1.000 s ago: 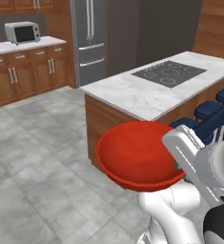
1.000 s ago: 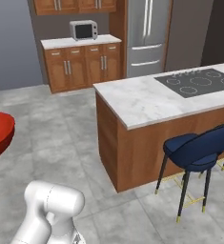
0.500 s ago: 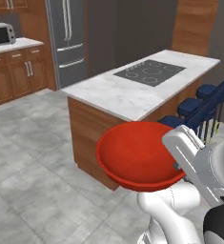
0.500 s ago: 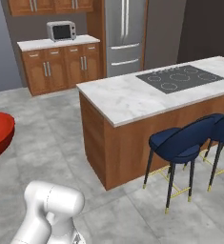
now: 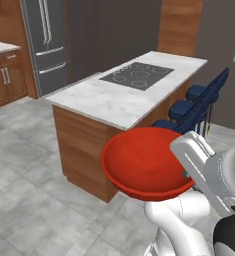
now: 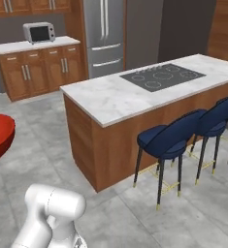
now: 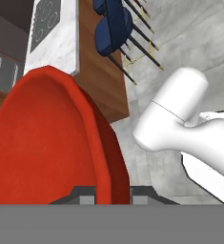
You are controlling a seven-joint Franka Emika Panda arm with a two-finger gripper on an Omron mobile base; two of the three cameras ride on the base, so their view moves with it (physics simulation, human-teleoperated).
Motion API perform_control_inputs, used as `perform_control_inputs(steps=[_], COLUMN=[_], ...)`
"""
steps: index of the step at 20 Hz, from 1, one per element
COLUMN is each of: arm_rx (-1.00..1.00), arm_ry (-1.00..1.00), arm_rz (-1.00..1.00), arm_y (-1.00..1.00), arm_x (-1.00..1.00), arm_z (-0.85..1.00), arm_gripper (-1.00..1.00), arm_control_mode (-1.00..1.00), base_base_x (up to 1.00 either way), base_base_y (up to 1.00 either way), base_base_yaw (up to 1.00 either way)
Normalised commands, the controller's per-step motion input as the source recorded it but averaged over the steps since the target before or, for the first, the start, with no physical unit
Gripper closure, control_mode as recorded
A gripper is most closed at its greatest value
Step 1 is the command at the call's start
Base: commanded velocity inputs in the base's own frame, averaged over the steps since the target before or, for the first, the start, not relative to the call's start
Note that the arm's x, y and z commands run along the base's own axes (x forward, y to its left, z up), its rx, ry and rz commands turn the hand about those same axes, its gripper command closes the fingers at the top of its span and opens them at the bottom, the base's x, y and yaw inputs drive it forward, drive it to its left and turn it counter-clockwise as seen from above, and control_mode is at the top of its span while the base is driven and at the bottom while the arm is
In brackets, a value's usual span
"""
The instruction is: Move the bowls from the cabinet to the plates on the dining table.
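While the kitchen island (image 5: 114,102) with its blue chairs (image 6: 171,138) lies ahead on the right, no plates visible on it, the red bowl (image 5: 144,162) rides near the robot, its rim clenched by the gripper (image 7: 112,194), undelivered.

glossy red bowl (image 5: 144,162), navy chairs (image 6: 171,138)

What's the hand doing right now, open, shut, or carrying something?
Hand: shut on the rim of the red bowl, carrying it above the floor.
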Motion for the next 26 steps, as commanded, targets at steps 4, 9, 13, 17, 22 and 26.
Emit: perform_control_inputs(steps=[4,9,13,17,22,26], arm_rx=[0.0,0.0,0.0,0.0,0.0,0.0], arm_ry=[0.0,0.0,0.0,0.0,0.0,0.0], arm_rz=[0.0,0.0,0.0,0.0,0.0,0.0], arm_y=[0.0,0.0,0.0,0.0,0.0,0.0], arm_x=[0.0,0.0,0.0,0.0,0.0,0.0], arm_z=[0.0,0.0,0.0,0.0,0.0,0.0], arm_gripper=[1.0,1.0,1.0,1.0,1.0,1.0], arm_control_mode=[1.0,1.0,1.0,1.0,1.0,1.0], base_base_x=[0.0,0.0,0.0,0.0,0.0,0.0], base_base_y=[0.0,0.0,0.0,0.0,0.0,0.0], base_base_yaw=[-0.25,-0.25,-0.25,-0.25,-0.25,-0.25])
